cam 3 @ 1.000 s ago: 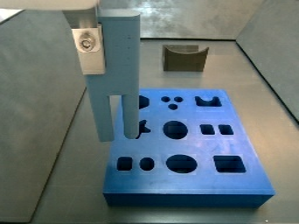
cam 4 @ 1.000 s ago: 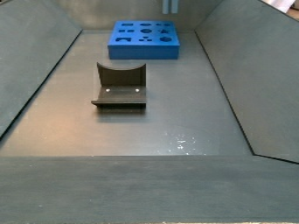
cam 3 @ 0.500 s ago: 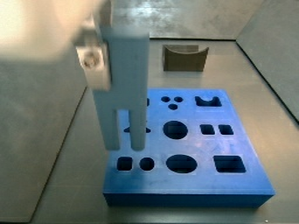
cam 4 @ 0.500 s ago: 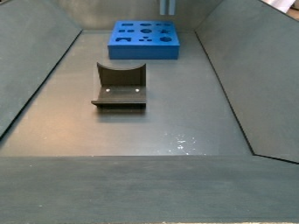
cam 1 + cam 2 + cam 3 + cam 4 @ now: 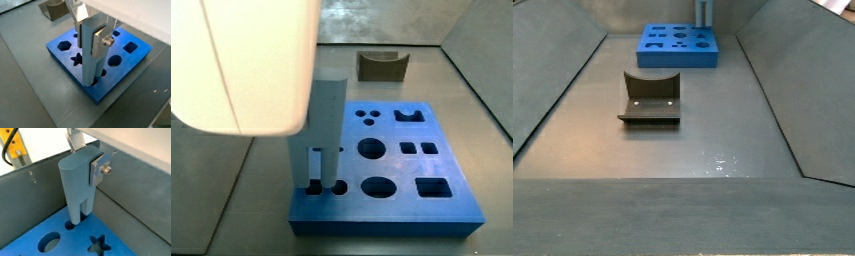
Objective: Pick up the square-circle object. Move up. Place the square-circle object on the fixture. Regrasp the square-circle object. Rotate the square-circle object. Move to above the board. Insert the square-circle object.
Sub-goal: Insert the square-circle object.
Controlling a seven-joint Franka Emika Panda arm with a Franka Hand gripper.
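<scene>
Wrist views showed the gripper point(image 5: 80, 215) closed on the square-circle object point(image 5: 78, 188), which hung between the jaws, now lower than half a second earlier, its tip still above the holes in the board point(image 5: 67, 56), so insertion seemed not yet underway.

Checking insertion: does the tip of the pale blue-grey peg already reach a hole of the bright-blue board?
No, in a wrist view the pale blue-grey peg, held by the gripper, is still above the holes of the bright-blue board.

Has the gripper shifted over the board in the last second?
Yes. In a side view the gripper has come down and toward the near edge of the board; its tips now sit at the front-left holes, no longer hanging over the middle.
</scene>
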